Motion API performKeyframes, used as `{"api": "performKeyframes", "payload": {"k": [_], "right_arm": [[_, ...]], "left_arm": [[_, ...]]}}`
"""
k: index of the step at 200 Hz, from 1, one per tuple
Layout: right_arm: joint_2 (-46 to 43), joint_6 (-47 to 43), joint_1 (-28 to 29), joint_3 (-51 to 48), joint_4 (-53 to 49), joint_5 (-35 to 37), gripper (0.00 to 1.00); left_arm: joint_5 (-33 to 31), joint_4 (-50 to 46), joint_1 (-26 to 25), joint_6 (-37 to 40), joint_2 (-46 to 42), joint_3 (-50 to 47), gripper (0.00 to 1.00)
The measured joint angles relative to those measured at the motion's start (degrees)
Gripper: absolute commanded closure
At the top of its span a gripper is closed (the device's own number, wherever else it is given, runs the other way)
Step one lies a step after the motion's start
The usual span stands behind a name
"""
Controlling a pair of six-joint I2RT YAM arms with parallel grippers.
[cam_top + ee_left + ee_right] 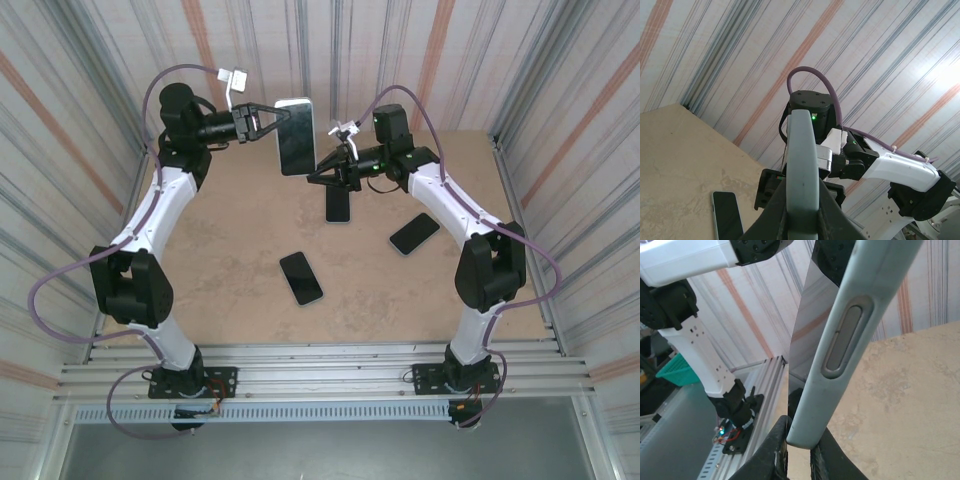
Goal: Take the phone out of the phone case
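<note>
A phone with a dark glossy screen, fitted in a pale grey-blue phone case, is held upright in the air above the far middle of the table. My left gripper is shut on the case's left edge, its fingers clamped on both faces. From the right, my right gripper is shut on the lower corner. In the right wrist view its fingertips pinch the screen on one side and the case, with its side button, on the other.
Three loose dark phones lie flat on the tan table: one at the centre, one to the right, and one under the held phone. Striped walls close in the back and sides. A metal rail runs along the near edge.
</note>
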Motion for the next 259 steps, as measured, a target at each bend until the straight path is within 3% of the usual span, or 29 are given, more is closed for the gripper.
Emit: {"api": "performKeyframes", "payload": {"k": [50, 138, 259], "right_arm": [[0.1, -1.4, -0.1, 1.1, -1.1, -0.2, 0.91], [0.1, -9.6, -0.3, 6.1, -12.6, 4.1, 0.93], [-0.7, -9.3, 0.1, 6.4, -12.2, 9.3, 0.92]], "left_arm": [[0.2, -0.6, -0.2, -0.6, 0.1, 1.2, 1.00], [-1.0, -1.7, -1.9, -3.0, 1.0, 3.4, 1.00], [-2.9, -1.1, -2.0, -3.4, 0.9, 3.6, 1.00]]}}
